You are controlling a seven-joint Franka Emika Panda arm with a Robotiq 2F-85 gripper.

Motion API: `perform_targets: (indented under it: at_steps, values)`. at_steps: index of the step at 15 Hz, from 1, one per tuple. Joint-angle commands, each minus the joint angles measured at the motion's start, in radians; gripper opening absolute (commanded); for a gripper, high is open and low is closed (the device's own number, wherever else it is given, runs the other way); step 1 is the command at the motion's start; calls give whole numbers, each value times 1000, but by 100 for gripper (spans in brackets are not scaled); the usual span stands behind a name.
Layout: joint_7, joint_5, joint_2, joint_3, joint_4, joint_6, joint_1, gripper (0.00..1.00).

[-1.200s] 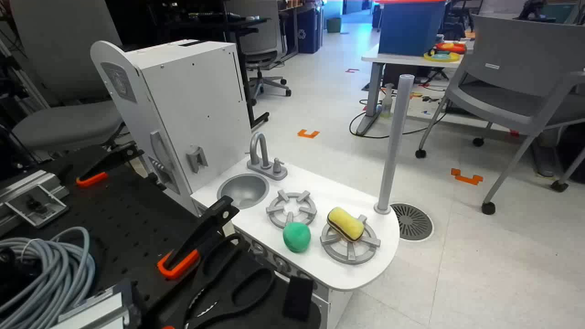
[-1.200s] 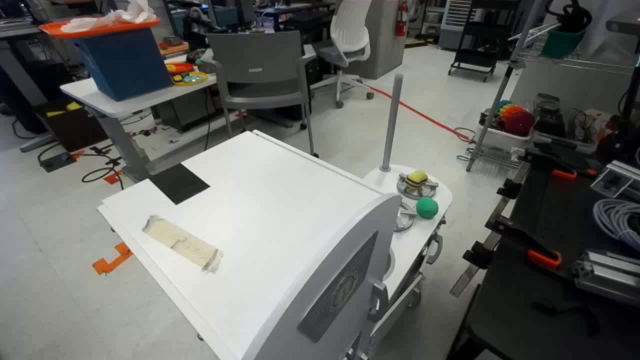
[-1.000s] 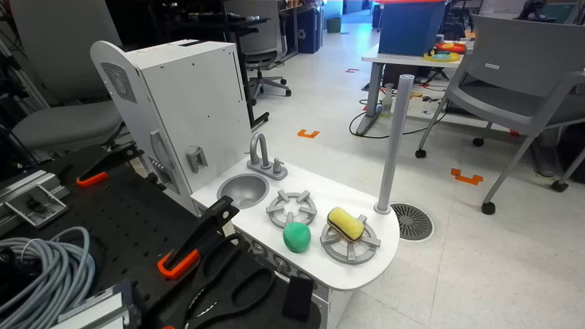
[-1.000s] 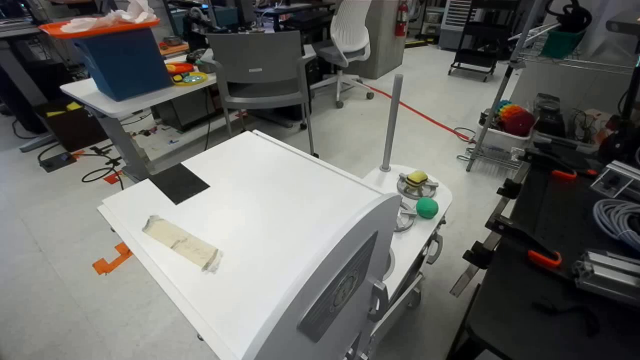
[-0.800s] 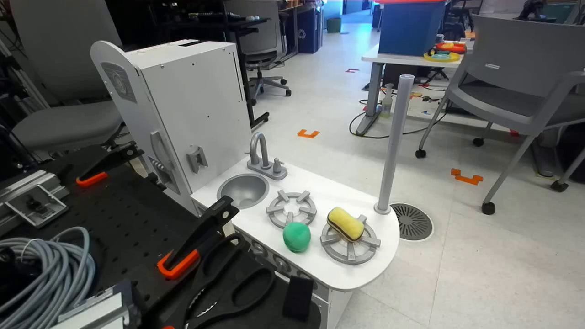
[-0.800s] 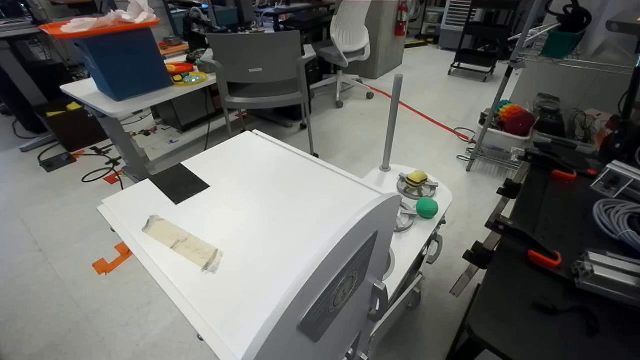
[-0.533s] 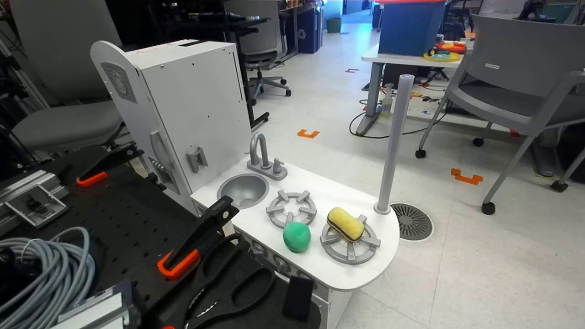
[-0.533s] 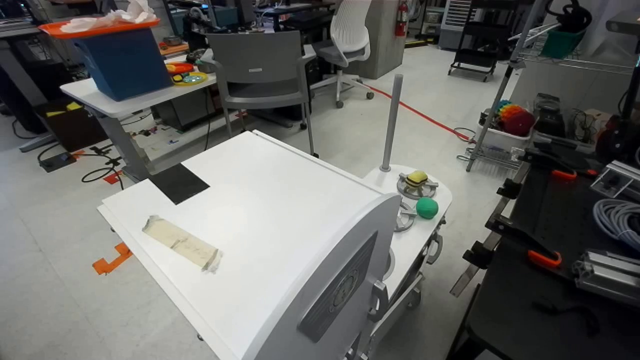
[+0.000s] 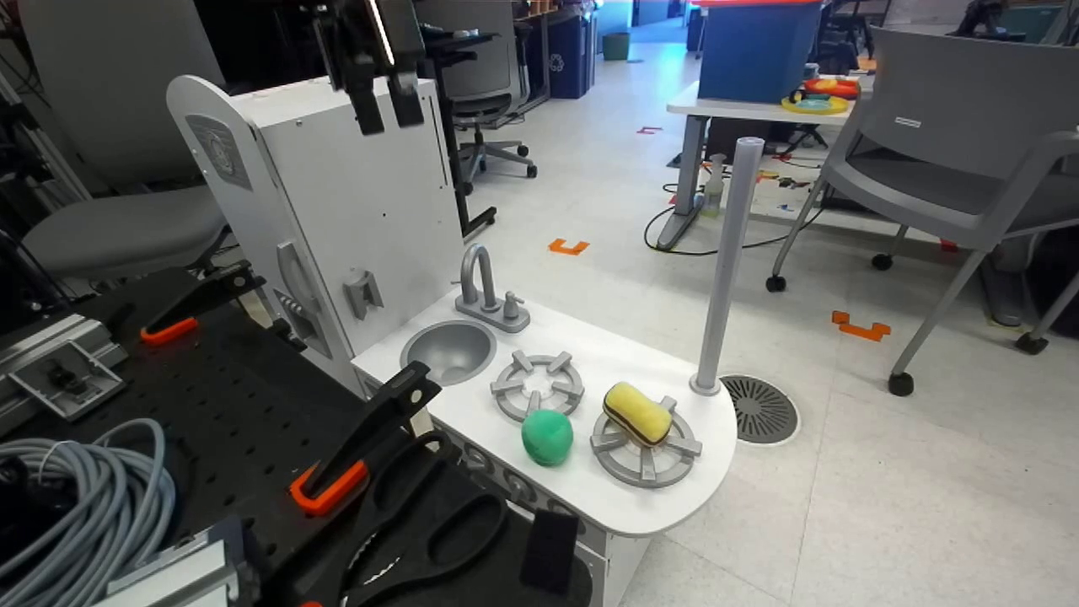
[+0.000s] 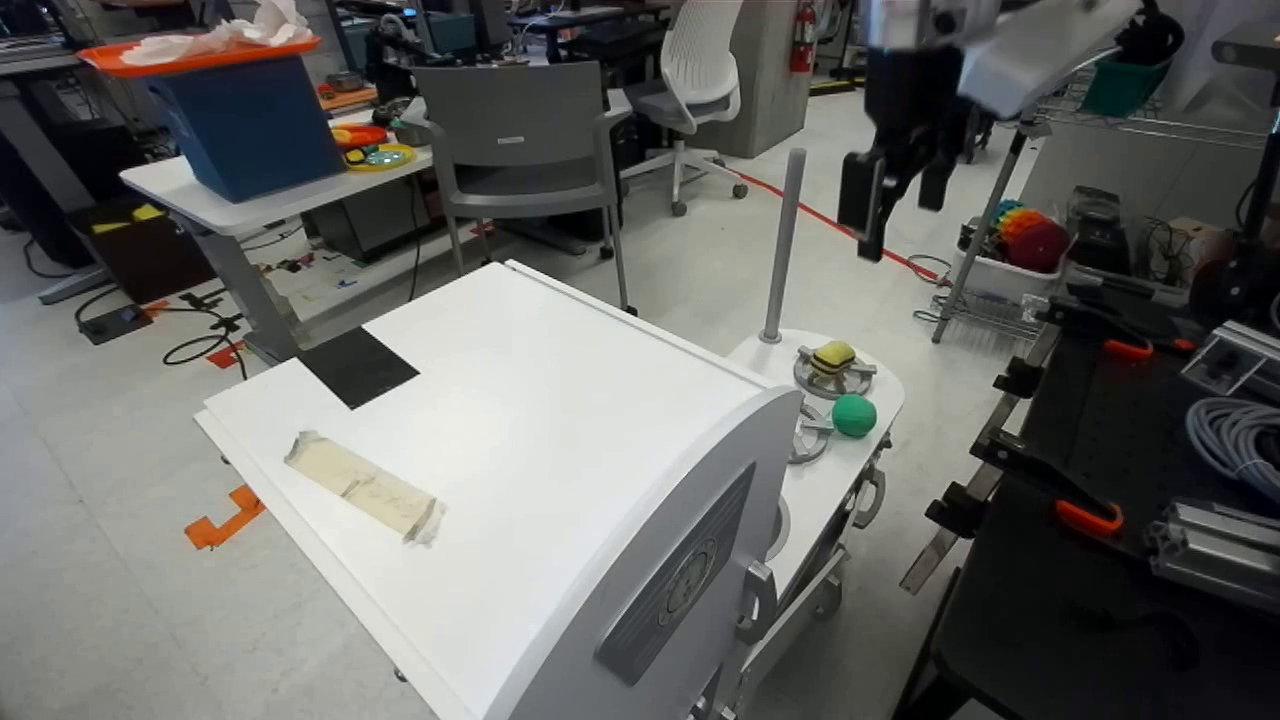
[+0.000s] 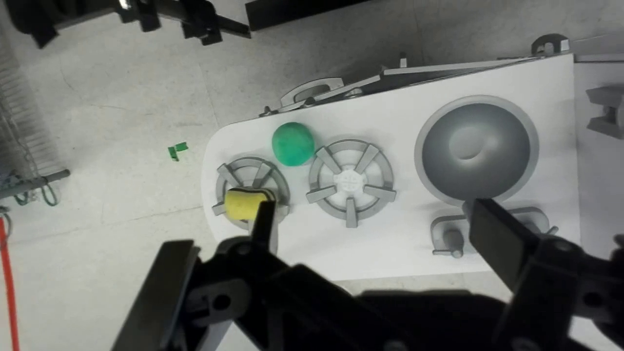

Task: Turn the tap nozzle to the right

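Observation:
The tap nozzle (image 9: 486, 280) is a silver-grey curved spout on a grey base behind the round sink (image 9: 448, 352). In that exterior view its spout end hangs towards the sink. In the wrist view part of the base and a handle show, the spout being mostly hidden behind the right-hand finger. The white cabinet hides the tap in an exterior view. My gripper (image 9: 390, 125) is open and empty, high above the counter; it also shows in an exterior view (image 10: 902, 230). In the wrist view the gripper (image 11: 373, 204) has its fingers wide apart, nothing between them.
A tall white cabinet (image 9: 362, 185) stands beside the sink. A grey pole (image 9: 729, 270) rises at the counter's far end. A green ball (image 9: 547, 437) and a yellow toy (image 9: 638, 413) lie by the burners. A black table (image 9: 253, 438) with clamps stands alongside.
My arm and gripper have come into both exterior views from the top; half a second ago they were out of view. The tap, ball and yellow toy have not moved.

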Motion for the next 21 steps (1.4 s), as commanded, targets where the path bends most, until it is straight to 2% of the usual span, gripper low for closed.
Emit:
perform_targets:
  at_steps: [1, 5, 8, 11, 16, 21]
  values:
    - [-45, 30, 227, -84, 104, 163, 74, 100]
    - [-102, 59, 426, -164, 180, 332, 143, 100]
    - [-149, 102, 531, -203, 230, 384, 189, 100]
    - [-193, 145, 598, -220, 269, 414, 220, 100]
    - [-179, 170, 711, -296, 352, 513, 308, 100]
    - [-190, 207, 798, -335, 429, 574, 352, 100]
